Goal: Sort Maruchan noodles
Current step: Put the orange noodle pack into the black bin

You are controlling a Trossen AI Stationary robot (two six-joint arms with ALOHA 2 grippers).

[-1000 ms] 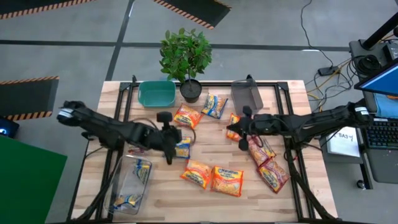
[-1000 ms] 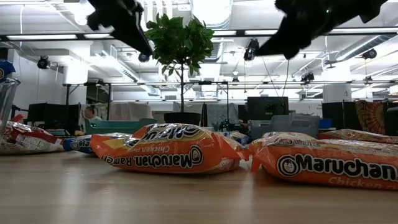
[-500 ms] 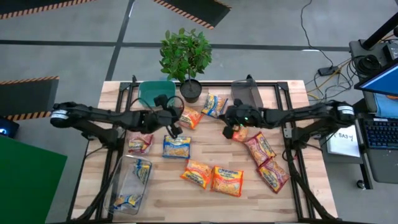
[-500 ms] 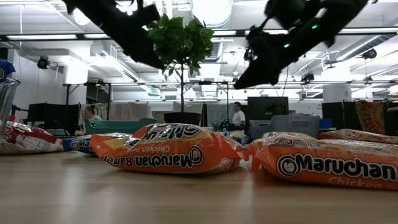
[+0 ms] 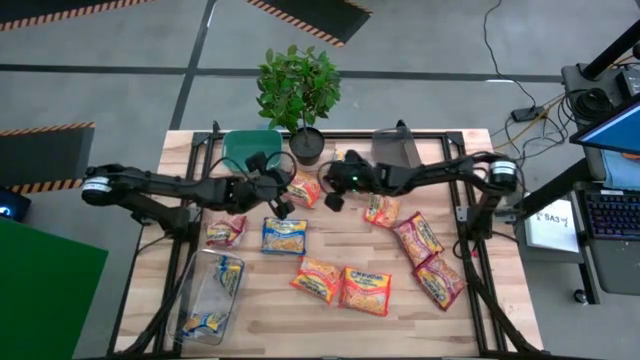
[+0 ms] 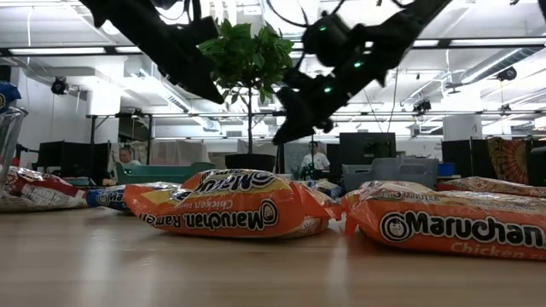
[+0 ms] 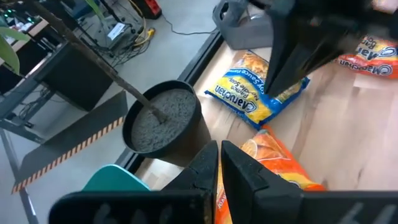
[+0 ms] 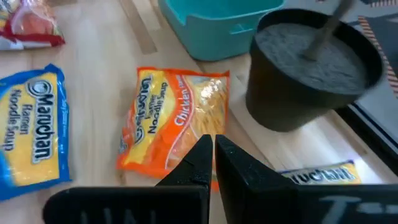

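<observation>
Bench: wooden top, carrying all items.
Left arm: extends from the left edge toward the far centre, held above the surface.
Right arm: reaches from the right edge across to the far centre, raised off the surface.
Potted plant: stands at the far edge, between the teal bin and the grey bin.
Maruchan noodles: packets lie scattered across the middle and right; one orange packet lies beside the pot, under both grippers.
Left gripper: fingers closed together, empty, above the orange packet.
Right gripper: fingers pressed together, empty, over the same packet.
</observation>
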